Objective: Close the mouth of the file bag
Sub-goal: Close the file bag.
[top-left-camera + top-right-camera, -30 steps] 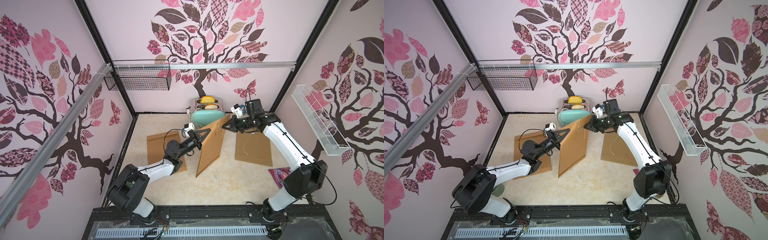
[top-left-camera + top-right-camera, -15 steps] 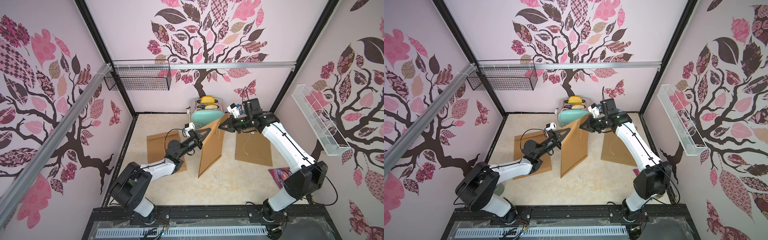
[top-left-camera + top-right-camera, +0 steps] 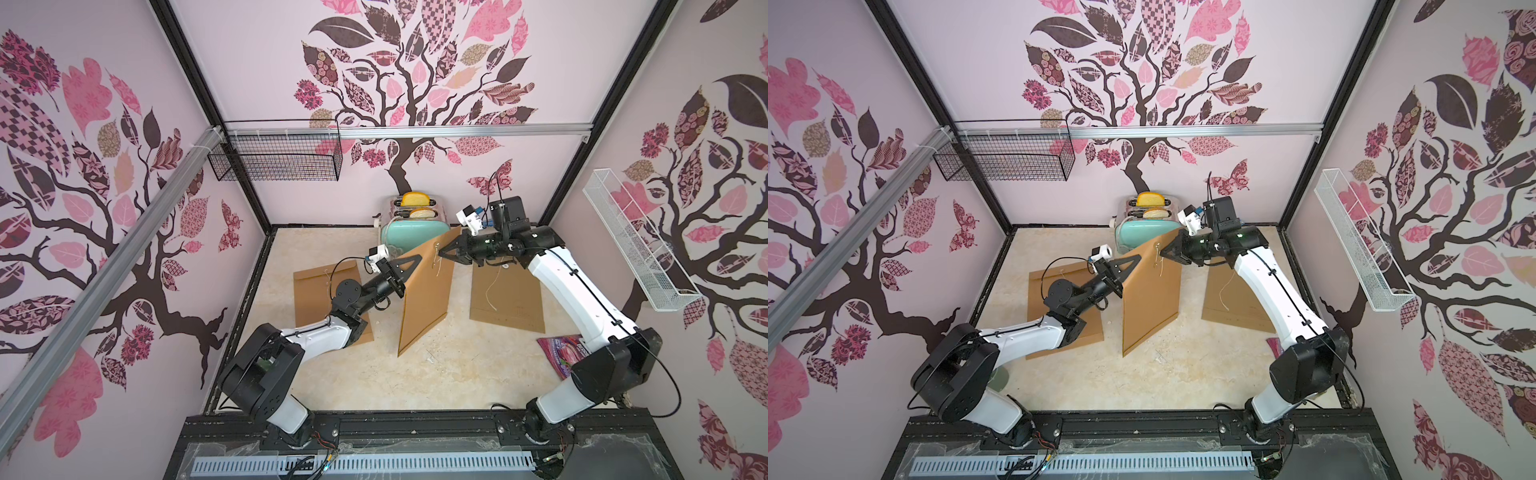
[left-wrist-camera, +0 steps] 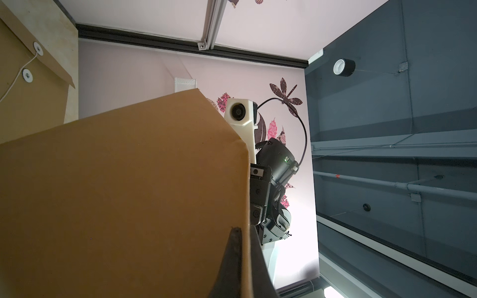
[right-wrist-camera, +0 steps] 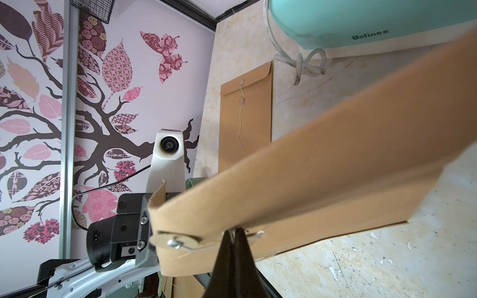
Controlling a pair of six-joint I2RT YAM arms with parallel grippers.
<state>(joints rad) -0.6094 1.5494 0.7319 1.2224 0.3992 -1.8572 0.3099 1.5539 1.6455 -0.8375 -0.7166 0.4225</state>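
Top view: left end effector (image 3: 419,259) and right end effector (image 3: 442,257) clench the standing file bag (image 3: 426,303) by its mouth; flap-folding likely follows.

Two arms up: left arm (image 3: 316,334) and right arm (image 3: 569,286), glossy white shells on the long links, chunky black housings at every joint. Big black shoulder (image 3: 262,374) blocks at the base. Left fingers (image 3: 405,266) and right fingers (image 3: 451,251) are black, triangular, tapering to a point. Each wrist carries a white camera housing (image 5: 169,145) with a round dark lens. A black cable (image 4: 306,136) arcs off the right one. Silver screws (image 5: 144,219) stud the black mount, and a green light (image 4: 286,160) glows on the motor can.
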